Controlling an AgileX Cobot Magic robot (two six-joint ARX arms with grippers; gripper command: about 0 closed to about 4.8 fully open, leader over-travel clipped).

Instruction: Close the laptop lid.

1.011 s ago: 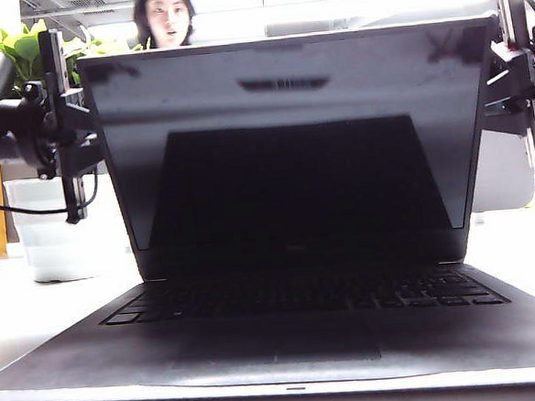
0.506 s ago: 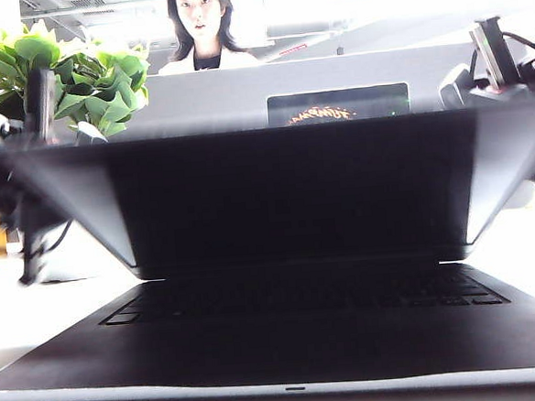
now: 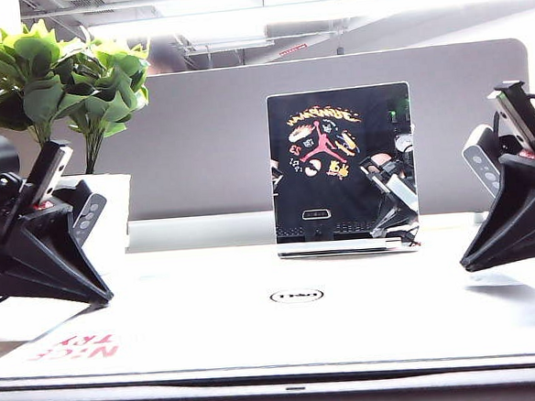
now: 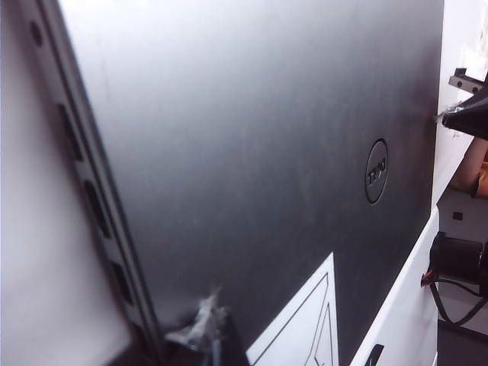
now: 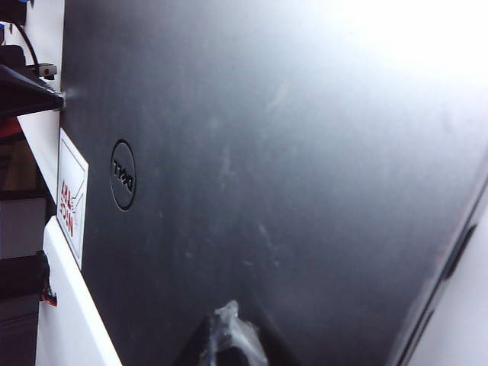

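The laptop lid (image 3: 294,318) lies flat on the laptop's base, silver side up, with the oval Dell logo (image 3: 296,296) in the middle and a white red-lettered sticker (image 3: 76,347) at the near left. My left gripper (image 3: 104,296) rests its tip on the lid's left side, fingers together. My right gripper (image 3: 467,265) does the same on the right side. The left wrist view has the left gripper's tip (image 4: 204,320) touching the lid (image 4: 252,152). In the right wrist view the right gripper's tip (image 5: 229,316) presses on the lid (image 5: 290,152).
Behind the laptop a smaller upright device (image 3: 342,169) with a mirror-like black screen stands near the middle. A leafy plant (image 3: 57,77) in a white pot is at the back left. A grey partition (image 3: 199,141) runs across the back.
The lid has swung from nearly upright down flat onto the base. Both grippers came down with it, and only the top of the head of the person behind is in view.
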